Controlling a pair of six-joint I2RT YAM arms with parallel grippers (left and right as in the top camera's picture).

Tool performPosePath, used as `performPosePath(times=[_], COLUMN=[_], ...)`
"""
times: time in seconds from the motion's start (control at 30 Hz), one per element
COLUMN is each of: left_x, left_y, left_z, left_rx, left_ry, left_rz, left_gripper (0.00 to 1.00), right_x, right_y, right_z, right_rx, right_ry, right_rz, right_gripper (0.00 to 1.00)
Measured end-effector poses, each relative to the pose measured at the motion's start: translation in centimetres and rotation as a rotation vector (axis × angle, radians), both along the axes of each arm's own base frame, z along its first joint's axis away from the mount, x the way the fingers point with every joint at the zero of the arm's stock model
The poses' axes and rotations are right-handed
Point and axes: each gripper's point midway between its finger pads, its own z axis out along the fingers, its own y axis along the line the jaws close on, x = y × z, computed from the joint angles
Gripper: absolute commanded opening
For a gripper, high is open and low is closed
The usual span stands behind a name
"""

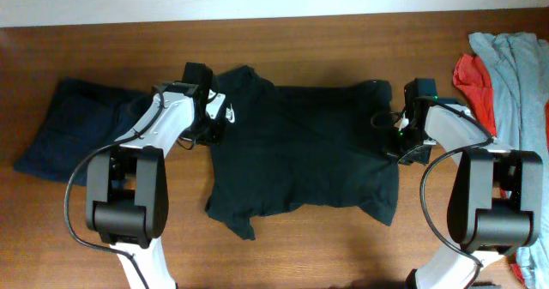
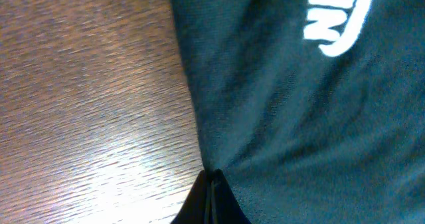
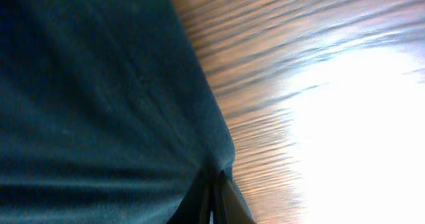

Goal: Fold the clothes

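The black T-shirt [image 1: 300,152] lies spread across the middle of the table, its white logo [image 1: 232,115] near the left edge. My left gripper [image 1: 212,133] is shut on the shirt's left edge just below the logo; in the left wrist view its closed tips [image 2: 212,184] pinch the fabric [image 2: 299,117] at the wood's border. My right gripper [image 1: 405,147] is shut on the shirt's right edge; in the right wrist view its closed tips [image 3: 216,187] pinch the cloth [image 3: 99,104], which puckers toward them.
A dark navy folded garment [image 1: 69,130] lies at the left. Light grey [image 1: 519,83] and red [image 1: 472,83] garments are piled at the right edge. Bare wood table [image 1: 317,255] shows in front of the shirt.
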Motion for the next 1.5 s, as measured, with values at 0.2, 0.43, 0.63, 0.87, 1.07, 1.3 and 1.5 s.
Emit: performPosePath(times=[0.2, 0.43, 0.63, 0.87, 1.07, 1.3, 1.5], left_x=[-0.1, 0.4, 2.4, 2.1, -4.1, -7.2, -8.4], left_y=[0.7, 2.9, 3.9, 1.2, -0.9, -1.3, -0.8], left_z=[0.0, 4.5, 10.5, 7.7, 4.3, 5.0, 8.5], left_rx=[0.040, 0.070, 0.058, -0.096, -0.224, -0.252, -0.236], left_ry=[0.004, 0.048, -0.017, 0.002, 0.240, 0.371, 0.326], left_rz=[0.005, 0.052, 0.088, 0.068, 0.072, 0.060, 0.047], left_gripper=[0.00, 0.42, 0.65, 0.52, 0.46, 0.35, 0.36], right_x=[-0.1, -1.0, 0.1, -0.3, -4.3, -6.4, -7.5], right_y=[-2.0, -2.8, -2.4, -1.1, 1.0, 2.6, 4.1], right_z=[0.0, 0.4, 3.9, 9.4, 9.2, 8.9, 11.3], right_rx=[-0.064, -0.066, -0.037, 0.025, 0.132, 0.223, 0.296], right_ry=[0.002, 0.043, -0.031, -0.137, 0.025, 0.094, 0.039], right_rz=[-0.046, -0.059, -0.047, -0.044, -0.048, 0.018, 0.108], right_gripper=[0.13, 0.32, 0.59, 0.66, 0.66, 0.63, 0.63])
